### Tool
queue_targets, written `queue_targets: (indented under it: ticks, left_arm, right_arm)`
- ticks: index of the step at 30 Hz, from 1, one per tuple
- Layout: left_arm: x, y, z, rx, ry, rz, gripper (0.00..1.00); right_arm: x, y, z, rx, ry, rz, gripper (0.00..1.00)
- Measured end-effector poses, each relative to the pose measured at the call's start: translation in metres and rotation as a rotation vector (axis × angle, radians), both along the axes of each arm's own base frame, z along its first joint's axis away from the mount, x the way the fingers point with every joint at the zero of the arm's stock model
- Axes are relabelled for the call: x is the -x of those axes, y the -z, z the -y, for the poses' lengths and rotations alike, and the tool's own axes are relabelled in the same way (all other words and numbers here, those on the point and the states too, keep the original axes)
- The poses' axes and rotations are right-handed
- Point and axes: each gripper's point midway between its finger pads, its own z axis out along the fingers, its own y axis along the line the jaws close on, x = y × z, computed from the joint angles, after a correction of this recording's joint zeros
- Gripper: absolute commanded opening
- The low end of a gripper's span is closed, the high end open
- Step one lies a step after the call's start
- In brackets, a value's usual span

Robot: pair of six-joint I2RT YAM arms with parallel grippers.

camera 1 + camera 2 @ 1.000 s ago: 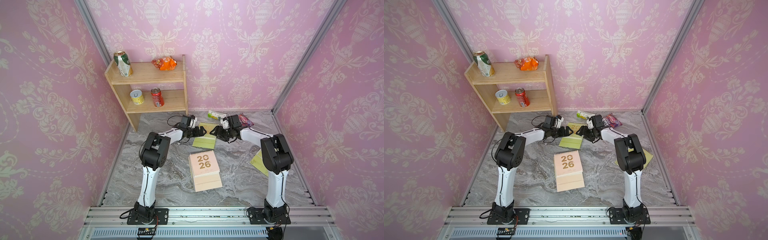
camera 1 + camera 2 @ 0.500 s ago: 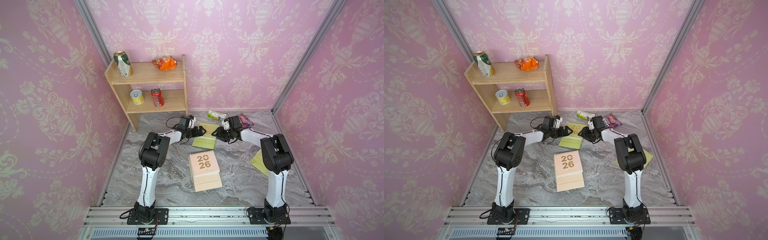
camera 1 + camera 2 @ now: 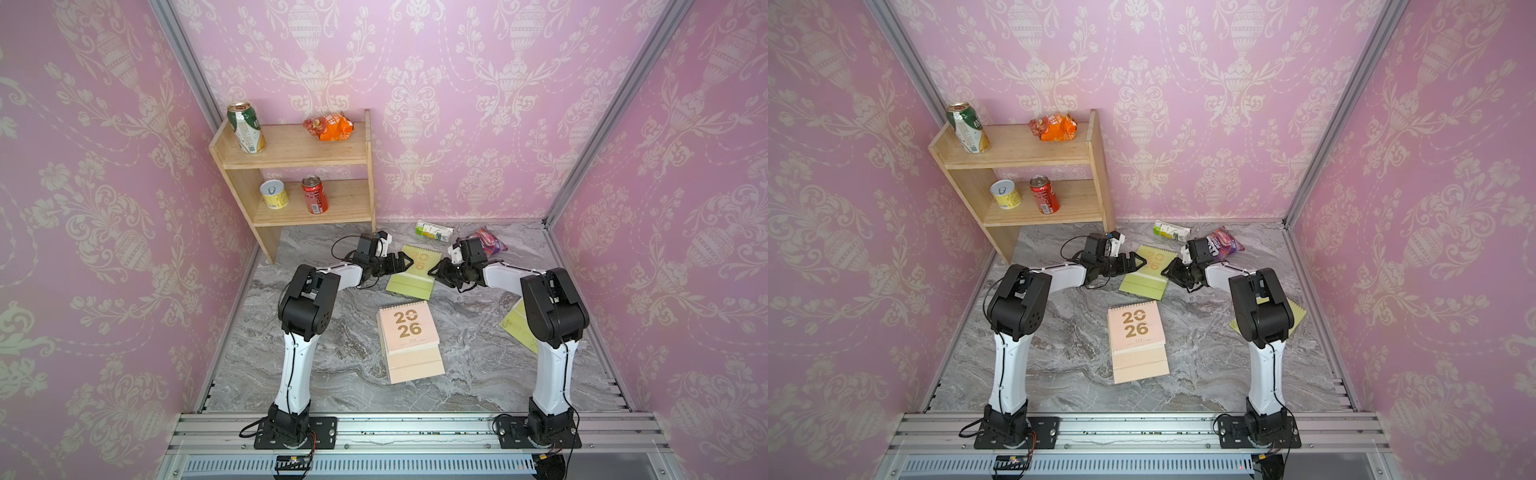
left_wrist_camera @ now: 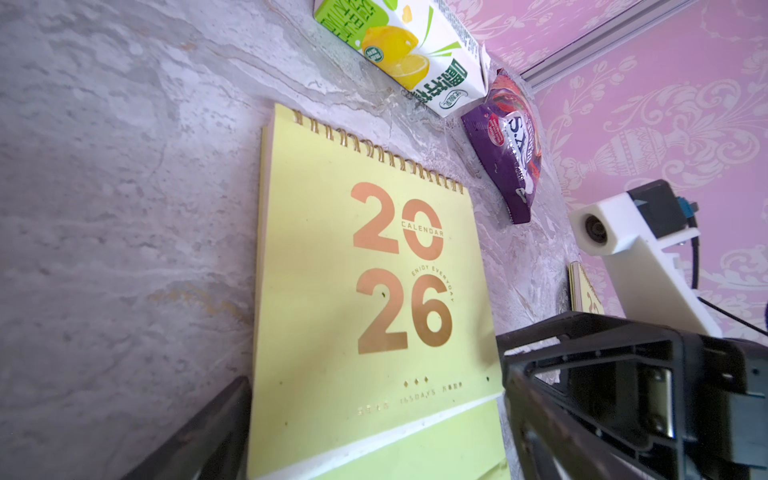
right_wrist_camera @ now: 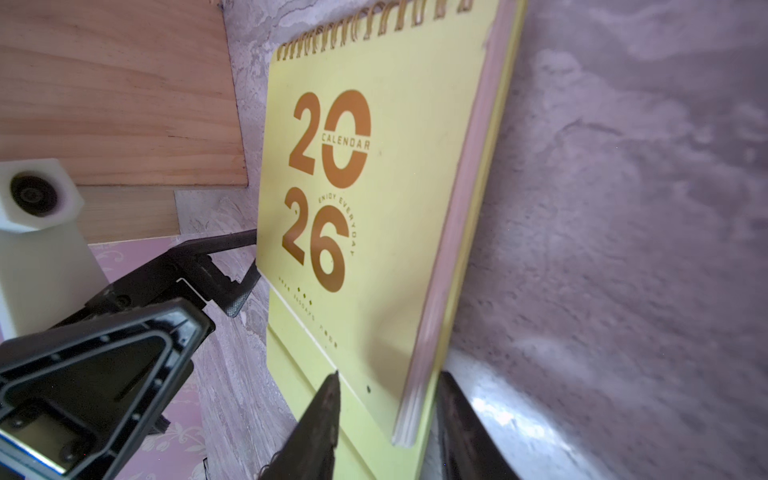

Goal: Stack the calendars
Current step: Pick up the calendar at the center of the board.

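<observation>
Just out from the shelf [image 3: 299, 153], the green calendar [image 3: 409, 276] lies flat; left claw [image 3: 404, 262] gapes wide at its shelf-side edge, probably bracing it, while right claw [image 3: 433, 272] straddles the opposite edge, grip unclear.

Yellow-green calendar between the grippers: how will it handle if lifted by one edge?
Yellow-green calendar: the cover looks like stiff card, so probably little sag. Pages look bound only at the spiral, so they may fan open. The folded base flap could swing down.
</observation>
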Motion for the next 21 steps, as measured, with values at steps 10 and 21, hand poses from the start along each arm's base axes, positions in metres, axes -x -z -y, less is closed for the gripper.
queue_targets:
  ticks: [10,21]
  left_arm:
    - [0.002,-0.016,0.005,0.081,0.023,0.027,0.81]
    - [0.025,-0.045,0.031,0.192,0.136,0.005,0.58]
  right_arm:
    - [-0.003,0.003,0.012,0.027,0.040,0.002,0.39]
    - [0.001,-0.013,-0.017,-0.020,-0.071,0.071,0.38]
